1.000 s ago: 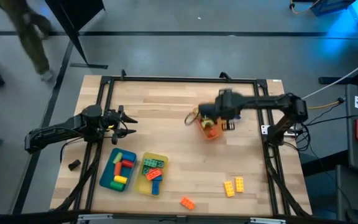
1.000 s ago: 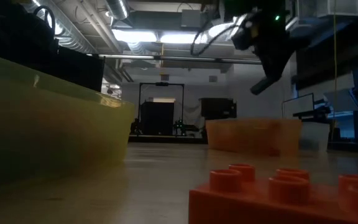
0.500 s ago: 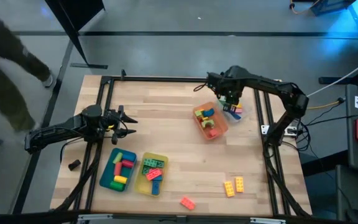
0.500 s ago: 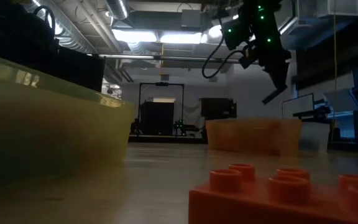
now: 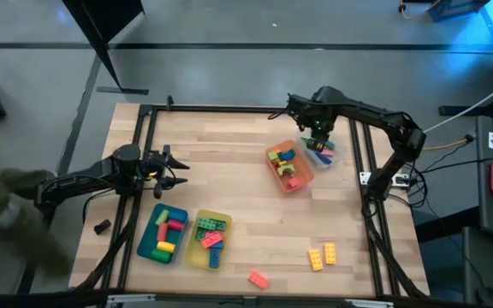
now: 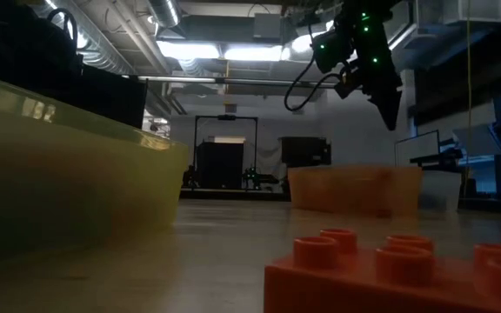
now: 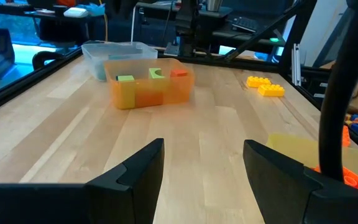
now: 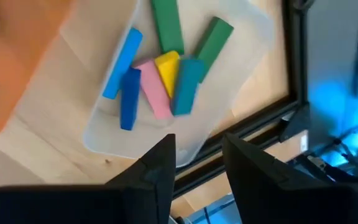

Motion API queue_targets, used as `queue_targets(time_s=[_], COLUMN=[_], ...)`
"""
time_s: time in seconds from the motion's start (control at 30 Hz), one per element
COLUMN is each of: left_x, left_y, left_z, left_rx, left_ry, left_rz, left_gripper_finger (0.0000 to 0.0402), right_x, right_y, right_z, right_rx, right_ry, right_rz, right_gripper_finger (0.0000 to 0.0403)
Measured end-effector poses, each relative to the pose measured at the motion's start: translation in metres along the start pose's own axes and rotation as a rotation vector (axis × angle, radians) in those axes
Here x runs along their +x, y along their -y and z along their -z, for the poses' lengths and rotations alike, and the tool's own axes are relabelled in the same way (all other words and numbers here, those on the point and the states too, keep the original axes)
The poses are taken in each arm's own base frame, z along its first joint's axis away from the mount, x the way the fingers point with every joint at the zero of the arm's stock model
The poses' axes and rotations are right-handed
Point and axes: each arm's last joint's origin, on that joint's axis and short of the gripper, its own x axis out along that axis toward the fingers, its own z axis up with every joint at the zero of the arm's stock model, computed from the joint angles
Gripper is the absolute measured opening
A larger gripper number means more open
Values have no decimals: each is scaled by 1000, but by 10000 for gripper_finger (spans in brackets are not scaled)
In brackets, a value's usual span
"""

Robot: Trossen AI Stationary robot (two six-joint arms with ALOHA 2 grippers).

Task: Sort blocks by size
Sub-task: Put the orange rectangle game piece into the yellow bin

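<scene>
While the left gripper waits spread and empty at the table's left edge, the right gripper hangs over the clear tray.

From left to right: blocks fill the teal tray and yellow tray; an orange block lies loose near the front edge; the orange tray holds more; the right gripper's fingers stand slightly apart, holding nothing, above long bars in the clear tray; two yellow blocks lie at front right.

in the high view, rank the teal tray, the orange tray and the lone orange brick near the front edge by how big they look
1. teal tray
2. orange tray, only slightly smaller, so this order is unsure
3. orange brick, clearly smallest
</scene>
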Motion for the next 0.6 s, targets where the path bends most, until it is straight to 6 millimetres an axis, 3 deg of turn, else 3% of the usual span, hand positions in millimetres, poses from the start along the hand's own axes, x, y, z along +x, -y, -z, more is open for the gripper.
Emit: queue_targets(time_s=[0.3, 0.6], left_x=[0, 0], left_y=[0, 0], left_z=[0, 0], left_rx=[26, -15], left_ry=[0, 0], left_rz=[0, 1], left_gripper_finger=[205, 205], right_x=[-4, -25], right_y=[-16, -85], right_z=[-4, -10], right_rx=[-3, -160], right_ry=[47, 194], right_rz=[-265, -297], right_gripper_finger=[133, 133])
